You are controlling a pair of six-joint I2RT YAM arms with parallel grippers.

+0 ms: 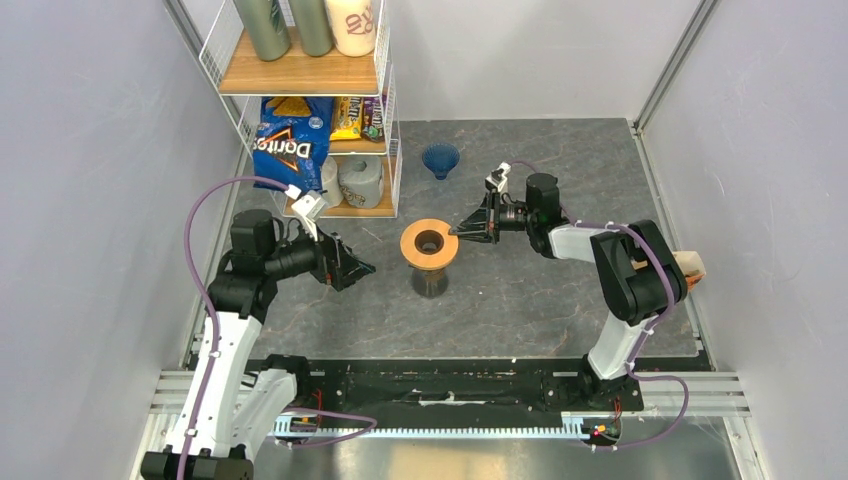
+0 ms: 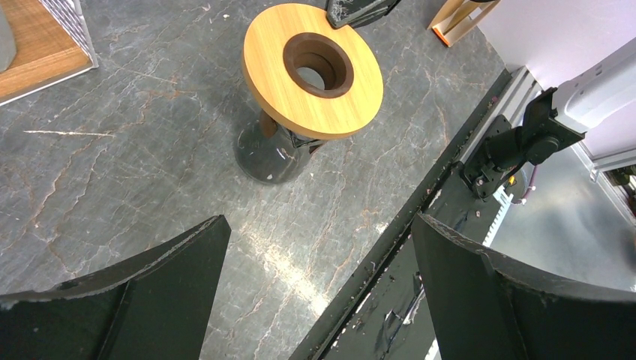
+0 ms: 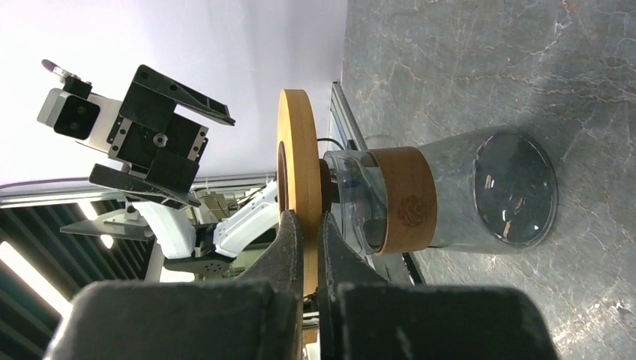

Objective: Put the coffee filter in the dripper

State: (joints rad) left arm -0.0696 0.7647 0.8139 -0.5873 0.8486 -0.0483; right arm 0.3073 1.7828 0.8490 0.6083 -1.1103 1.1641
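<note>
The dripper (image 1: 440,159), a dark blue see-through cone, stands upright on the table at the back, apart from both grippers. The coffee filter does not show as a separate thing in any view. A tan wooden ring (image 1: 413,243) sits on top of a dark glass cup (image 1: 431,282). My right gripper (image 1: 458,232) is shut on the ring's right rim; in the right wrist view my gripper (image 3: 305,217) has its fingers clamping the ring (image 3: 294,150) edge-on above the cup (image 3: 450,199). My left gripper (image 1: 365,268) is open and empty, left of the cup. In the left wrist view it (image 2: 319,225) hangs over bare table.
A wire shelf (image 1: 310,75) with bottles, a Doritos bag (image 1: 290,145) and snacks stands at the back left. An orange-and-white holder (image 1: 690,268) sits by the right wall; it also shows in the left wrist view (image 2: 454,16). The black rail (image 1: 450,380) runs along the near edge.
</note>
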